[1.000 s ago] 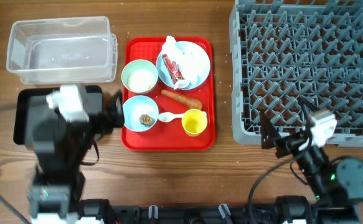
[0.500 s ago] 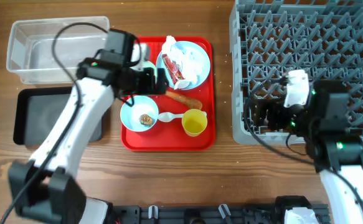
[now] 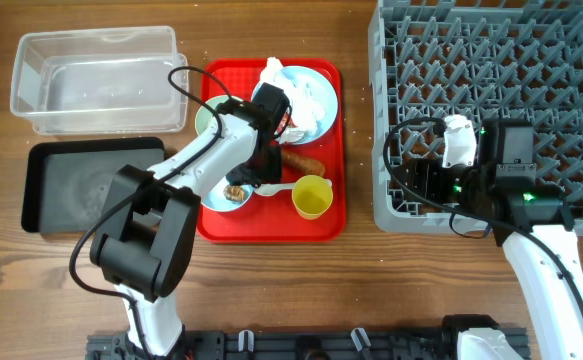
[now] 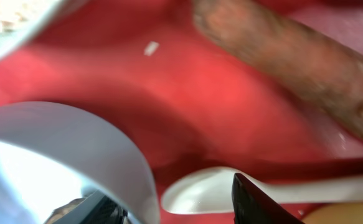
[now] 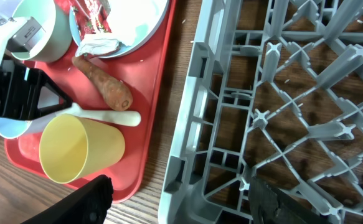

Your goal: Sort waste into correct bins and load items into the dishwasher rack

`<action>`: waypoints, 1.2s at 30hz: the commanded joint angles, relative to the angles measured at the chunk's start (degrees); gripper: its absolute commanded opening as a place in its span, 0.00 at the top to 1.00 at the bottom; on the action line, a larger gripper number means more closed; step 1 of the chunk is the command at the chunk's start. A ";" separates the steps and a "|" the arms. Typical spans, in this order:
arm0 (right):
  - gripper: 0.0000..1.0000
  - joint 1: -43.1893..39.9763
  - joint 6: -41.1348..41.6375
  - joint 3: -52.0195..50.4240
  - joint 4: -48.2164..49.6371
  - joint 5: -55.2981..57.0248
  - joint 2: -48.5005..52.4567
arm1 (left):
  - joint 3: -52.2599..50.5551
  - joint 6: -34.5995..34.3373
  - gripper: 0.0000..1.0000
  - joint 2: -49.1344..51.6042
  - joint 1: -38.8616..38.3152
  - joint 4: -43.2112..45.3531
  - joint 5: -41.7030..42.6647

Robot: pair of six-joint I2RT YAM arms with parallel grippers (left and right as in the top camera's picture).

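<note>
My left gripper (image 3: 259,172) is open, low over the red tray. In the left wrist view its jaws (image 4: 178,208) straddle the blue bowl's rim (image 4: 56,149) and the white spoon's head (image 4: 200,190). The orange carrot (image 3: 301,160) lies just beyond, large in the left wrist view (image 4: 293,62). The blue bowl (image 3: 216,180) holds a brown lump (image 3: 235,191). The mint bowl (image 3: 209,125) holds rice. The blue plate (image 3: 316,100) carries the white napkin (image 3: 274,72) and red wrapper (image 3: 283,112). The yellow cup (image 3: 312,196) stands upright. My right gripper (image 5: 190,205) is open and empty over the grey rack's front-left corner (image 3: 391,205).
The clear tub (image 3: 96,80) sits at the back left, and the black tray (image 3: 81,185) lies in front of it. The red tray (image 3: 271,225) lies between them and the rack (image 3: 491,100). A loose rice grain (image 4: 150,48) lies on the red tray.
My left arm swung from the black tray onto the red tray, down to the spoon and blue bowl. My right arm came down over the rack's front-left corner.
</note>
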 commanded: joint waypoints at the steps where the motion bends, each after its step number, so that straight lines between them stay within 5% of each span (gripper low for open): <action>1: 0.27 -0.28 -0.02 1.03 -0.11 -1.16 -0.04 | 0.57 -2.64 0.88 0.55 0.07 0.42 -4.26; 2: 0.28 -0.28 -0.02 1.03 -0.11 -1.16 -0.04 | 0.57 -2.64 0.96 0.55 0.07 0.57 -4.24; 12: 0.37 -0.28 -0.13 1.03 -0.11 -0.24 -0.04 | 13.38 -2.40 0.96 -6.75 1.64 -12.81 1.09; 18: 0.39 -0.28 -0.13 1.03 0.63 -0.26 -0.04 | 15.32 2.43 0.96 -17.62 13.38 -19.69 5.57; 27: 0.39 -0.28 -0.11 1.03 0.59 -0.26 -0.04 | 11.21 21.11 0.96 -15.34 47.71 -15.76 36.92; 36: 0.39 -0.28 -0.02 1.03 0.31 -0.26 -0.04 | 0.48 38.71 0.96 -4.98 68.74 -10.49 70.25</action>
